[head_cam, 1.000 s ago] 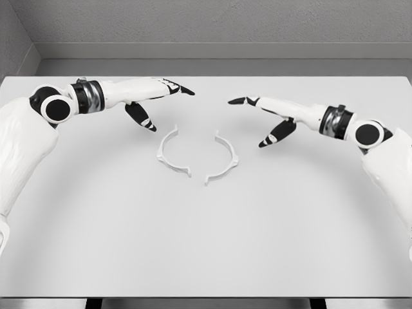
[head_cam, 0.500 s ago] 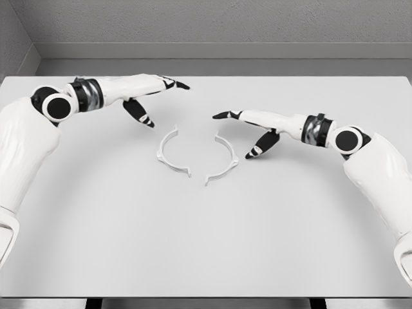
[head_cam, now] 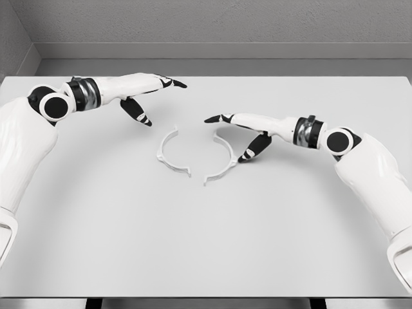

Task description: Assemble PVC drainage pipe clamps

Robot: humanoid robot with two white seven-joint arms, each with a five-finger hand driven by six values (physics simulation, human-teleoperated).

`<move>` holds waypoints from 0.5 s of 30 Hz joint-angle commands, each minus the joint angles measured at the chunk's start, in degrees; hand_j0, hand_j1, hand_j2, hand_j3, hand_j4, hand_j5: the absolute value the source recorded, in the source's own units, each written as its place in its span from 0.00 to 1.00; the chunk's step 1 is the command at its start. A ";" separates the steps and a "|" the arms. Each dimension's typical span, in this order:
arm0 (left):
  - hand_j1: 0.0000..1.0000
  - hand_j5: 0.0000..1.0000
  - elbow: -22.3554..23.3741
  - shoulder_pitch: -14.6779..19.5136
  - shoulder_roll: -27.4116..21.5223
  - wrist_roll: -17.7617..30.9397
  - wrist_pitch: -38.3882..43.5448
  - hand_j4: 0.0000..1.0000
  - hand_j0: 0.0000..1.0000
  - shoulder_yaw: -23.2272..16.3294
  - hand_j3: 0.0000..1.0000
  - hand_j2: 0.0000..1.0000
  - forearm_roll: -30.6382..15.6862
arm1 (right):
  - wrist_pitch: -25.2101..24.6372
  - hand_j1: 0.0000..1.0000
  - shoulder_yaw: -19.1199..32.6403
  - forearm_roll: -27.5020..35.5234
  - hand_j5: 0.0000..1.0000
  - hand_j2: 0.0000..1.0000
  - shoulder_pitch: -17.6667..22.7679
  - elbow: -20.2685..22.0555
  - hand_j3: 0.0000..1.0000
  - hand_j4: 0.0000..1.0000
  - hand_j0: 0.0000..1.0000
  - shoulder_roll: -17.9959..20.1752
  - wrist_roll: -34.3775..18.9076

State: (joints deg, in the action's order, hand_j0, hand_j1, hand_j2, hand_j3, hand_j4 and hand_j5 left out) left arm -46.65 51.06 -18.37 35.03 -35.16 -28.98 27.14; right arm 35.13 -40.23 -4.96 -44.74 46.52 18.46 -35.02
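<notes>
So on my head cam I've got the two thin white plastic half-ring clamp pieces lying flat on the plain white desk (head_cam: pixel 206 244), a bit toward the far edge and roughly centred between the left and right edges. The left clamp half (head_cam: pixel 171 152) and the right clamp half (head_cam: pixel 223 158) face each other with their open sides inward, like a pair of brackets. They aren't joined: there's a gap between their far tips and another between their near tabs.

My right hand (head_cam: pixel 248 129) reaches in from the right edge, fingers stretched out and loose, gripping nothing. Its long fingertips sit over the far end of the right clamp half, and the thumb hangs just outside that piece's curve. Can't tell whether it's actually touching.

My left hand (head_cam: pixel 145 93) is up near the far left part of the desk, also with fingers extended and nothing in them, clear of the left clamp half.
</notes>
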 commanded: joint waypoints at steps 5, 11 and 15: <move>1.00 1.00 -0.02 0.00 -0.08 -0.03 0.16 1.00 1.00 0.07 1.00 1.00 -0.42 | -0.13 1.00 0.07 0.47 1.00 1.00 -0.09 -0.03 1.00 1.00 1.00 -0.26 0.02; 1.00 1.00 -0.11 0.09 -0.08 -0.03 0.16 1.00 1.00 -0.11 1.00 1.00 -0.42 | -0.13 1.00 0.07 0.47 1.00 1.00 -0.18 0.06 1.00 1.00 1.00 -0.79 0.02; 1.00 1.00 -0.11 0.09 -0.08 -0.03 0.16 1.00 1.00 -0.20 1.00 1.00 -0.42 | -0.13 1.00 -0.02 0.47 1.00 1.00 -0.18 0.15 1.00 1.00 1.00 -1.50 0.02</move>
State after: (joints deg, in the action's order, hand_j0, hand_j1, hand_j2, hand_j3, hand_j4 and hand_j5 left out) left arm -46.73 51.15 -18.45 35.03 -35.16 -29.24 27.13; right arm 35.13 -40.30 -4.94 -44.91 46.59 17.23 -35.02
